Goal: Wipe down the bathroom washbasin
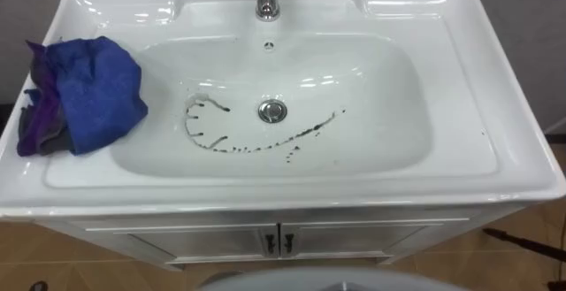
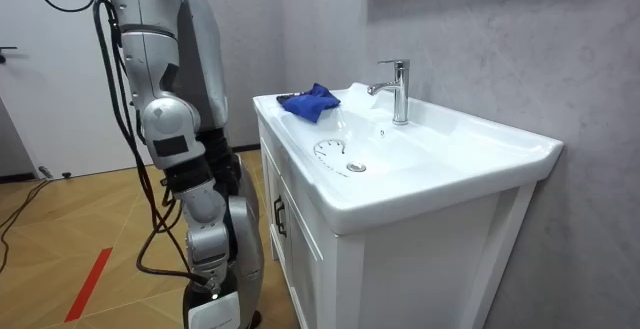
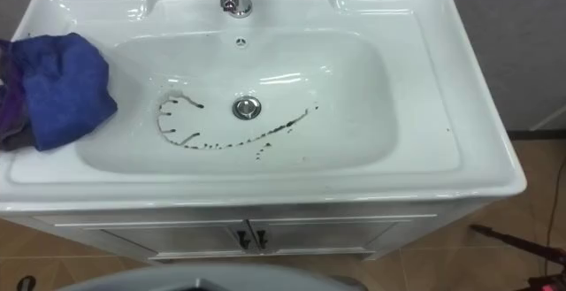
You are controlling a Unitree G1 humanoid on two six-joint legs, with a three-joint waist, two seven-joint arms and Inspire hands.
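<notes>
Wiping with the bunched blue cloth (image 1: 93, 92) may smear the dark marks (image 1: 265, 143) across the basin (image 1: 380, 105); each hand's posture cannot be told.

Head eyes overlook basin (image 1: 398, 158); room camera flanks it.

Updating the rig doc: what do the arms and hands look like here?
Room view: right arm has glossy silver-grey shells and a dark rectangular panel on a rounded housing; right hand below looks black, detail unclear. Black cables alongside.
</notes>
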